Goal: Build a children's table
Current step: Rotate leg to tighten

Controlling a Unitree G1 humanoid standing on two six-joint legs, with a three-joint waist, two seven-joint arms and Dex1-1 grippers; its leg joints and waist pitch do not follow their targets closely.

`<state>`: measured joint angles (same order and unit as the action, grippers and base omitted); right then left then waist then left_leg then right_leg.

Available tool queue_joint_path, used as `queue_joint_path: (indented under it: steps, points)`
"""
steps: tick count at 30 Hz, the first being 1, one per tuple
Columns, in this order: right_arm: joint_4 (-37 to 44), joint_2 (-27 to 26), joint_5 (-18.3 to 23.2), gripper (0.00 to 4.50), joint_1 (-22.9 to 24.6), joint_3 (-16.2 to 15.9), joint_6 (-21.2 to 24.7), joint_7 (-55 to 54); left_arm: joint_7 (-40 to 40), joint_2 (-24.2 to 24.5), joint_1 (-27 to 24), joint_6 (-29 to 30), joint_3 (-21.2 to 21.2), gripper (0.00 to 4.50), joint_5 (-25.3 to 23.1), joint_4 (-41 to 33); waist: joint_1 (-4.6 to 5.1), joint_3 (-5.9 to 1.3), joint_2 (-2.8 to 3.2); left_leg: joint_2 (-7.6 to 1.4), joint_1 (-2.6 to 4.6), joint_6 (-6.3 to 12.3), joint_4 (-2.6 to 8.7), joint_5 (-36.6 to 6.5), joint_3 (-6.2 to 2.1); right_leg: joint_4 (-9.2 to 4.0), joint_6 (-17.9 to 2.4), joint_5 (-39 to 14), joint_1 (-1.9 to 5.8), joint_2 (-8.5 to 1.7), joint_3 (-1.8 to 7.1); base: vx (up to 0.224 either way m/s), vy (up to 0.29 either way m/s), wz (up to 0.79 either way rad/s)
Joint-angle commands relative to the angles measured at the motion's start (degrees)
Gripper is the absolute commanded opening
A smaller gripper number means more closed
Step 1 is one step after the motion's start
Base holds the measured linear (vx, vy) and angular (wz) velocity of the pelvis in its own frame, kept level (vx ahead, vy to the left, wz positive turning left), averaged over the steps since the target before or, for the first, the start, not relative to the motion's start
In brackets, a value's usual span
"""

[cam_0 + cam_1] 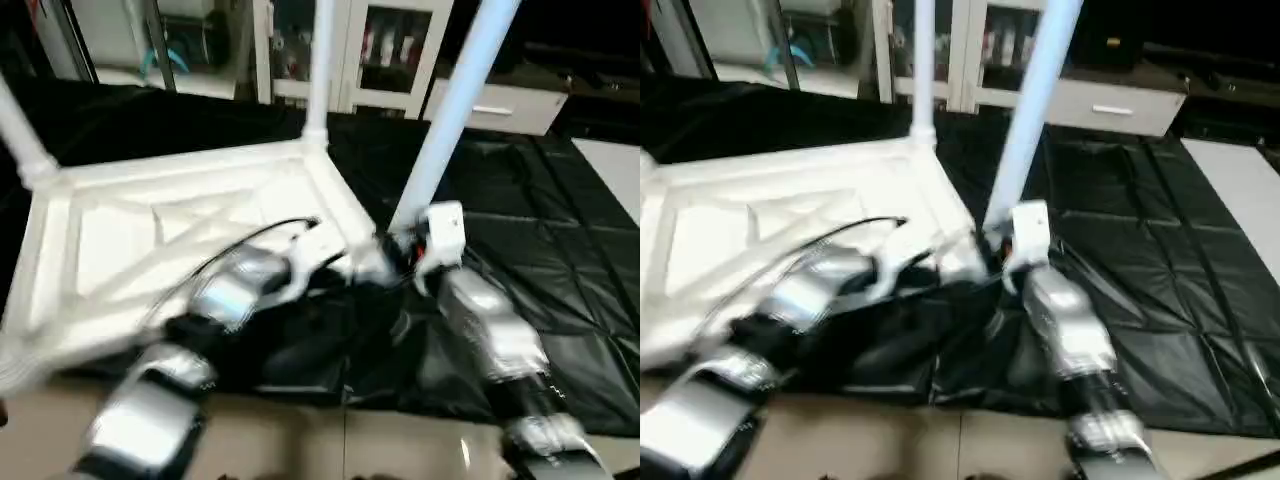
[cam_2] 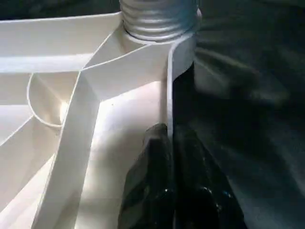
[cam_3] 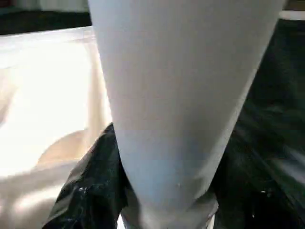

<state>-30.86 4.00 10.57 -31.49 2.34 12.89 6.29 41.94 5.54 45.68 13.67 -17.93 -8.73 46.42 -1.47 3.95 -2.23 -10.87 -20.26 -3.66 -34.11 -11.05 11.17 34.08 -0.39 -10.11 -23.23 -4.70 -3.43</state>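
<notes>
The children's table top [image 1: 180, 230] lies upside down on a black sheet, its X ribs facing up. Three white legs stand in its corner sockets: one at the far corner [image 1: 320, 70], one at the left [image 1: 20, 130], and a leaning one at the near right corner [image 1: 450, 110]. My left gripper [image 2: 174, 191] is shut on the top's raised rim [image 2: 170, 119], just below that corner socket [image 2: 159, 19]. My right gripper [image 3: 167, 200] is closed around the base of the leaning leg [image 3: 181, 95], one black finger [image 3: 90, 191] on each side.
The black plastic sheet [image 1: 530, 260] covers the floor under and to the right of the table top. White cabinets [image 1: 390, 50] and a low drawer unit [image 1: 510, 105] stand behind. Pale floor tiles [image 1: 350, 440] run along the near edge.
</notes>
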Motion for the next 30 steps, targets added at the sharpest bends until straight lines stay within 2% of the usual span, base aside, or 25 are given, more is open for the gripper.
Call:
queue_joint_path:
  steps: [1,2,3,4,5,7,10,11,12,14,16,17,19,21,23,24,25,27,28,29,30]
  points:
    - [-5.02,-0.54,0.07,2.1,1.46,1.41,0.93,-3.99,-5.51,-1.59,0.67,-0.46,2.9,0.0,1.97,0.23,-0.06,-3.21,-0.19,-1.94,0.71,-0.71,4.76,-15.88,-1.35,-4.8,-9.9,-19.1,1.82,-3.51,2.38,0.0,0.0,0.0]
    - [-6.29,-1.28,0.04,2.09,0.81,2.04,0.15,-5.61,-7.67,-2.07,1.28,-0.31,3.42,0.0,1.64,1.1,-0.16,-3.17,-0.25,-1.92,0.51,-0.14,4.72,-15.2,-1.25,-4.67,-10.15,-17.53,1.93,-3.53,2.46,0.0,0.0,0.0]
    - [-8.4,-2.47,0.08,2.09,-0.39,3.16,-1.45,-8.08,-9.56,-2.85,2.17,-0.24,4.13,0.0,1.34,2.13,-0.2,-3.07,-0.75,-1.86,0.54,0.75,4.71,-14.99,-1.03,-4.7,-10.18,-16.73,1.83,-3.45,2.46,0.0,0.0,0.0]
    - [-8.48,-2.51,0.09,2.09,-0.43,3.2,-1.51,-8.15,-9.61,-2.87,2.19,-0.25,4.14,0.0,1.33,2.15,-0.19,-3.17,-0.58,-1.79,0.64,1.05,4.66,-14.95,-0.99,-4.59,-10.44,-16.84,1.75,-3.56,2.5,0.0,0.0,0.0]
    - [-9.07,-2.75,0.31,2.09,-0.79,3.49,-2.03,-8.19,-9.6,-2.89,2.33,-0.47,4.03,0.0,1.1,2.19,-0.32,-3.32,-0.53,-1.75,0.5,1.54,4.59,-13.86,-1.0,-4.47,-10.6,-15.93,2.05,-3.62,2.47,0.0,0.0,0.0]
    - [-9.75,-2.97,0.65,2.09,-1.3,3.78,-2.69,-7.71,-9.06,-2.76,2.4,-0.77,3.7,0.0,0.94,2.3,-0.48,-3.37,-0.52,-1.78,0.47,2.98,4.49,-11.64,-0.83,-4.23,-11.1,-12.94,2.09,-3.62,2.47,0.0,0.0,0.0]
    - [-10.63,-3.1,0.73,2.09,-2.03,3.8,-3.81,-6.64,-8.29,-2.65,2.41,-1.17,3.47,0.0,0.89,2.65,-0.5,-3.33,-0.46,-1.78,0.26,3.94,4.51,-10.22,-0.81,-4.03,-11.71,-11.5,2.31,-3.63,2.42,0.0,0.0,0.0]
    - [-9.92,-3.22,1.01,2.65,-2.13,3.6,-4.38,-4.74,-7.77,-2.54,2.27,-1.52,3.36,0.0,0.88,2.98,-0.51,-3.38,-0.36,-1.81,0.22,4.09,4.5,-9.99,-0.82,-4.02,-11.95,-11.41,2.36,-3.76,2.42,0.0,0.0,0.0]
    - [-9.3,-3.16,0.68,2.79,-2.43,3.02,-5.98,-2.78,-7.75,-2.53,2.4,-2.04,3.34,0.0,0.93,4.02,-0.52,-3.3,-0.38,-1.83,0.19,4.22,4.55,-10.36,-0.81,-4.17,-11.9,-12.02,2.37,-3.73,2.38,0.0,0.0,0.0]
    - [-8.23,-3.0,1.01,2.85,-2.27,2.85,-6.18,-1.39,-7.44,-2.36,2.33,-2.23,3.26,0.0,0.97,4.12,-0.47,-3.14,-0.4,-1.9,0.23,4.12,4.68,-11.42,-0.86,-4.38,-11.7,-13.8,2.33,-3.77,2.37,0.0,0.0,0.0]
    - [-5.92,-2.13,1.41,3.1,-1.58,2.45,-6.04,0.63,-5.83,-1.91,2.13,-2.69,2.88,0.0,1.23,3.82,-0.37,-2.96,-0.51,-1.93,0.05,3.56,4.9,-13.11,-1.08,-4.72,-10.58,-17.39,2.46,-3.79,2.25,0.0,0.0,0.0]
    - [-3.56,-1.17,1.92,3.19,-0.68,2.03,-5.13,2.64,-4.41,-1.37,1.77,-2.68,2.47,0.0,1.25,3.13,-0.39,-2.97,-0.34,-1.98,0.09,3.45,4.92,-13.45,-1.1,-4.84,-10.16,-18.26,2.3,-3.89,2.33,0.0,0.0,0.0]
    - [0.33,0.82,2.74,3.3,1.01,1.26,-3.49,6.18,-0.6,-0.19,0.88,-3.63,1.27,0.0,1.17,1.53,-0.49,-3.04,-0.51,-1.99,-0.02,3.72,4.95,-12.79,-1.15,-4.79,-9.79,-17.77,2.48,-3.78,2.32,0.0,0.0,0.0]
    - [2.2,1.86,3.57,3.41,1.86,0.79,-2.14,8.71,0.66,0.34,0.43,-3.01,0.94,0.0,1.18,0.68,-0.64,-3.21,-0.44,-2.13,-0.13,4.82,4.75,-10.46,-1.05,-4.37,-10.94,-14.02,2.51,-3.87,2.42,0.0,0.0,0.0]
    - [3.92,3.11,3.91,3.66,2.69,0.02,-0.72,10.91,1.99,0.88,0.01,-2.99,0.54,0.0,1.17,-0.06,-0.63,-3.25,-0.48,-2.05,-0.16,5.24,4.65,-9.49,-0.93,-4.21,-11.71,-12.49,2.52,-3.75,2.35,0.0,0.0,0.0]
    - [8.61,6.49,5.04,3.66,4.99,-1.67,2.69,16.74,7.01,2.4,-1.4,-3.04,-0.57,0.0,1.91,-2.44,-0.9,-3.3,-0.16,-2.17,-0.21,6.02,4.54,-7.67,-0.91,-3.87,-12.71,-9.65,2.66,-3.74,2.36,0.0,0.0,0.0]
    - [8.61,6.49,5.04,3.68,4.99,-1.67,2.69,16.74,7.01,2.4,-1.4,-3.04,-0.57,0.0,1.91,-2.44,-1.0,-3.38,-0.27,-2.25,-0.24,6.38,4.43,-6.83,-0.86,-3.68,-13.01,-8.09,2.74,-3.71,2.39,0.0,0.0,0.0]
    - [16.75,13.97,7.25,4.01,9.06,-4.6,7.11,27.62,17.61,5.76,-4.54,-4.08,-3.2,0.0,3.83,-7.67,-1.15,-3.39,-0.3,-2.37,-0.23,7.45,4.39,-5.94,-0.79,-3.37,-14.09,-5.58,2.77,-3.67,2.37,0.0,0.0,0.0]
    - [16.75,13.97,7.25,4.01,9.06,-4.6,7.11,27.62,17.61,5.76,-4.54,-4.08,-3.2,0.0,3.83,-7.67,-1.39,-3.37,-0.32,-2.36,-0.27,7.87,4.29,-5.6,-0.82,-3.24,-14.19,-4.75,2.89,-3.67,2.35,0.0,0.0,0.0]
    - [20.66,18.1,8.32,4.11,11.05,-6.85,9.28,32.92,24.3,7.97,-6.38,-6.18,-5.0,0.0,5.37,-10.69,-1.48,-3.2,-0.03,-2.41,-0.28,8.57,4.36,-5.6,-0.74,-3.26,-14.71,-4.31,2.65,-3.59,2.38,0.0,0.0,0.0]
    - [23.62,20.86,8.89,4.31,12.65,-8.49,10.34,36.69,27.5,9.3,-7.29,-5.86,-5.88,0.0,5.99,-12.3,-1.71,-3.2,-0.15,-2.52,-0.25,8.55,4.35,-6.13,-0.75,-3.26,-14.63,-4.83,2.85,-3.74,2.43,0.0,0.0,0.0]
